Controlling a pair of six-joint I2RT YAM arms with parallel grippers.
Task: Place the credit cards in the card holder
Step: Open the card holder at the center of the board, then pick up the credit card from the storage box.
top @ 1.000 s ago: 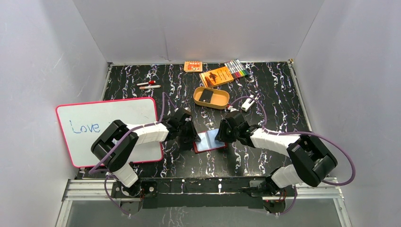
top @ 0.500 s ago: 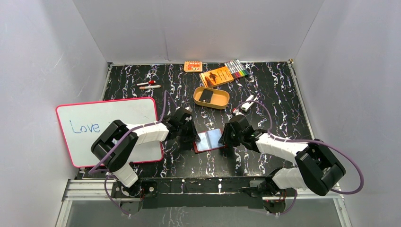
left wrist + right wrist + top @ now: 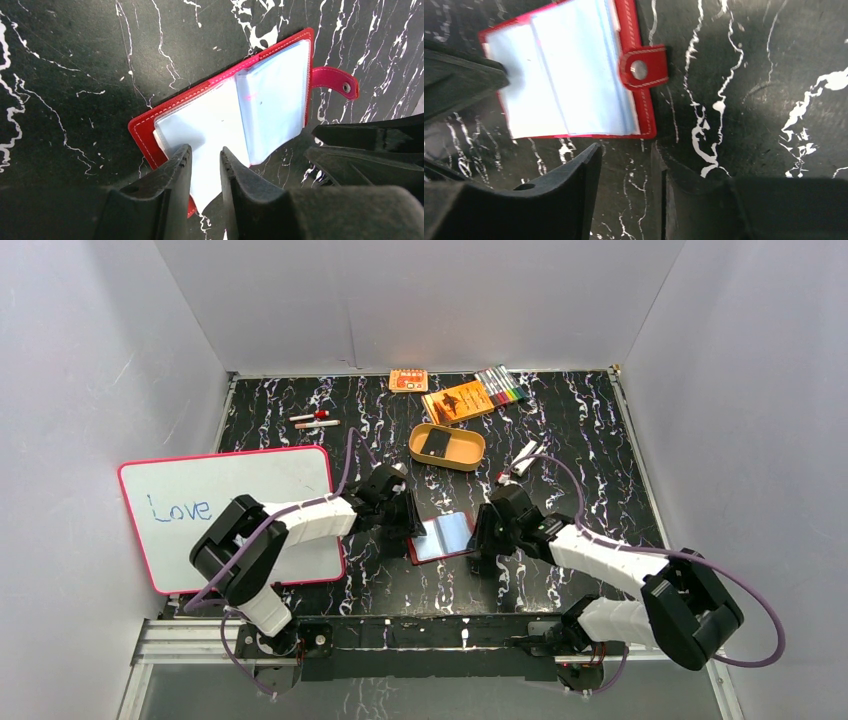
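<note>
Card holder (image 3: 441,536), top view: lay open mid-table between left gripper (image 3: 405,527) and right gripper (image 3: 484,537), credit card (image 3: 435,444) in tray (image 3: 463,448) | left wrist: jaws barely parted over sleeve (image 3: 210,130), empty | right wrist: jaws half-open, empty, beside holder | card seemed thin, stiff, slick: pinch its edge

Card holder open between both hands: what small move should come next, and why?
Probably lift the right hand toward the tray to fetch the dark card lying in it: that hand is open and empty, while the card holder lies open with the left hand at its edge.
</note>
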